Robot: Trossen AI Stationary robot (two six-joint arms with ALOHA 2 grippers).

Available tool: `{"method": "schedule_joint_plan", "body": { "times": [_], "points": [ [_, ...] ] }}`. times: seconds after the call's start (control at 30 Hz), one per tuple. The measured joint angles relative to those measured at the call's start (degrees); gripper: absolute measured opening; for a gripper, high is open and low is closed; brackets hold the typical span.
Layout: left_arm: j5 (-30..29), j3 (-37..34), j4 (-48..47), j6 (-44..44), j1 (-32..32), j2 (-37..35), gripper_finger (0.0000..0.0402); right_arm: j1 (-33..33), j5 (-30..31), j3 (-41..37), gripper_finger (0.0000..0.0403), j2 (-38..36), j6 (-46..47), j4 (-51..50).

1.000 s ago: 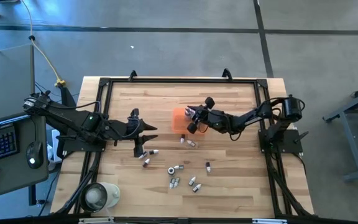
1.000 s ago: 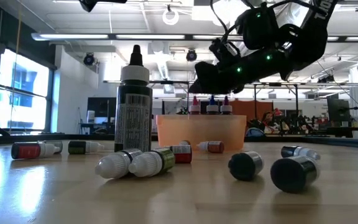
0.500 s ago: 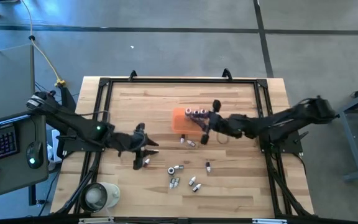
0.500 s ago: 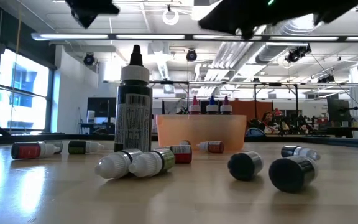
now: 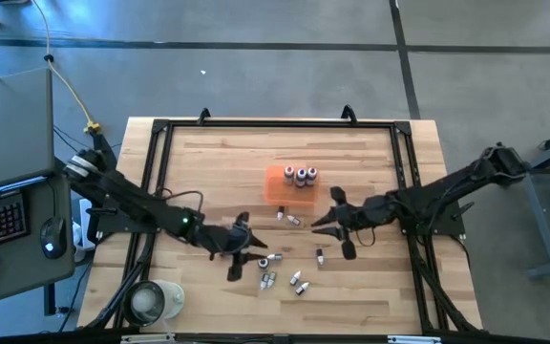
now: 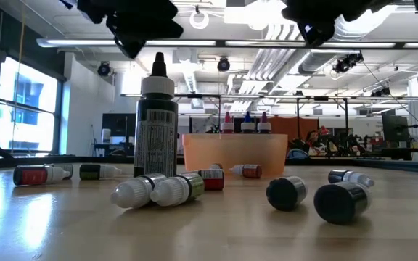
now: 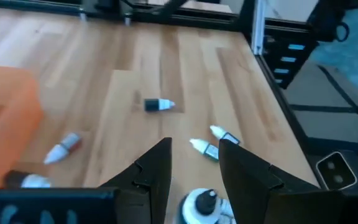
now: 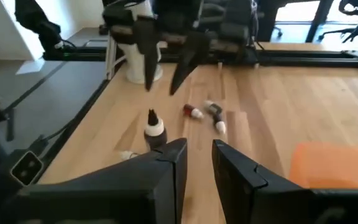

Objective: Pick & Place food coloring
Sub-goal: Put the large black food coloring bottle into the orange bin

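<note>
A: So, the orange tray [image 5: 278, 182] is sitting at table centre with three food coloring bottles [image 5: 301, 175] standing in it; the loose bottles [image 5: 270, 260] are lying around its six o'clock.

B: The left gripper [image 5: 243, 252] is hovering partly open at seven o'clock, the right gripper [image 5: 342, 222] open and empty at four o'clock.

A: Moving so close together, they're risking a collision or scattering bottles.

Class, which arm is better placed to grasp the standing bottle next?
Left. The left gripper hangs open beside the upright bottle, which shows between its fingers in the left wrist view; the right gripper is farther off.
</note>
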Motion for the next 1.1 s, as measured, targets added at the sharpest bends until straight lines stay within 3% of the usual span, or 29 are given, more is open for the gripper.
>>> {"method": "schedule_joint_plan", "body": {
  "times": [0.2, 0.4, 0.93, 1.1],
  "points": [
    [5.0, 0.0, 4.6, -0.1, -0.1, 5.3, 0.013, 1.5, 3.7, -0.7, 0.0068, 0.0, 0.0, 1.6],
    [3.7, 0.0, 4.5, -0.7, 0.0, 8.8, 0.013, 1.5, 3.6, -0.6, 0.0068, 0.0, -0.3, 4.1],
    [4.4, 0.0, 3.7, -1.0, 0.0, 9.4, 0.013, 1.5, 3.5, -0.6, 0.0068, 0.0, -0.4, 4.4],
    [0.9, 0.0, 3.9, 1.8, 0.0, 9.4, 0.0118, 1.5, 3.5, -0.6, 0.0068, 0.0, -0.4, 4.4]
  ]
}}
